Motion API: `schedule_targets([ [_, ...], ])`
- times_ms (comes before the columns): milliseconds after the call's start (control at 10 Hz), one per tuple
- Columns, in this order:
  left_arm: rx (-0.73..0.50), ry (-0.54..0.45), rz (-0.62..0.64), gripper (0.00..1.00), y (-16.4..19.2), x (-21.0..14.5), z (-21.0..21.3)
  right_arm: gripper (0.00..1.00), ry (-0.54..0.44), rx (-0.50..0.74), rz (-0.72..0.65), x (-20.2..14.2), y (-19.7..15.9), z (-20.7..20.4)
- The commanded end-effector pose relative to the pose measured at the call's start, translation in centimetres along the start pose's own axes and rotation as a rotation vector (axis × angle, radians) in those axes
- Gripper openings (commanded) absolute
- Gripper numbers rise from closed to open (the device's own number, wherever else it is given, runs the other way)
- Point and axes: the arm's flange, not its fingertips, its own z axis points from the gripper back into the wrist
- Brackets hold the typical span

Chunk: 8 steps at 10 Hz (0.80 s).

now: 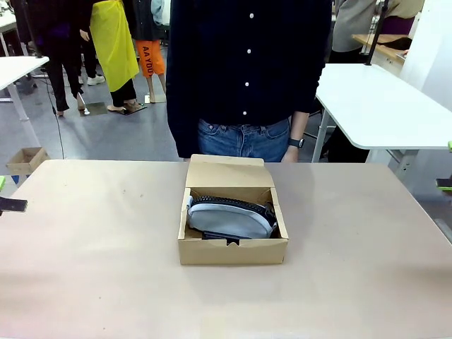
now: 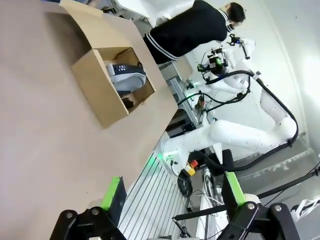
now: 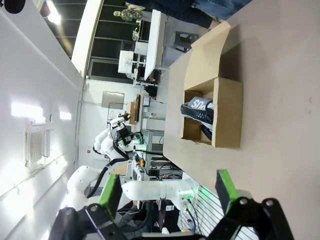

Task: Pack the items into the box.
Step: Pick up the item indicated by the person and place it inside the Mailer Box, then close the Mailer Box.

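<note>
Front view gives us the brown box at the middle of the counter, its lid flap thrown open toward the far side, where a person stands close to the counter's edge. Inside the box lies the grey pouch, taking up most of the floor, and a dark thing peeks out beneath it at the near wall; we cannot tell what that is. From the left wrist we see the left gripper with its jaws wide and nothing between them, the box well away across the bare counter. The right gripper is likewise spread wide and empty, well apart from the box on the other side. We judge the packing itself to be at or near its end, since no loose item lies on the counter around the box. What is left, as we read it, is the lid: the next move calls for one gripper to reach the far flap, fold it down over the pouch and tuck its edge inside the near wall, pressing the pouch flat enough to let it seat.
</note>
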Motion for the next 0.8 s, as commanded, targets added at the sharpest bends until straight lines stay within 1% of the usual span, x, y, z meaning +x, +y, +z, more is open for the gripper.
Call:
schedule_targets([
  [0,-0.009,0.001,0.015,1.0,0.02,-0.57,0.5,1.0,0.008,0.0,-0.01,-0.13,0.37,0.25],
  [700,-0.009,0.001,0.015,1.0,0.02,-0.57,0.5,1.0,0.008,0.0,-0.01,-0.13,0.37,0.25],
])
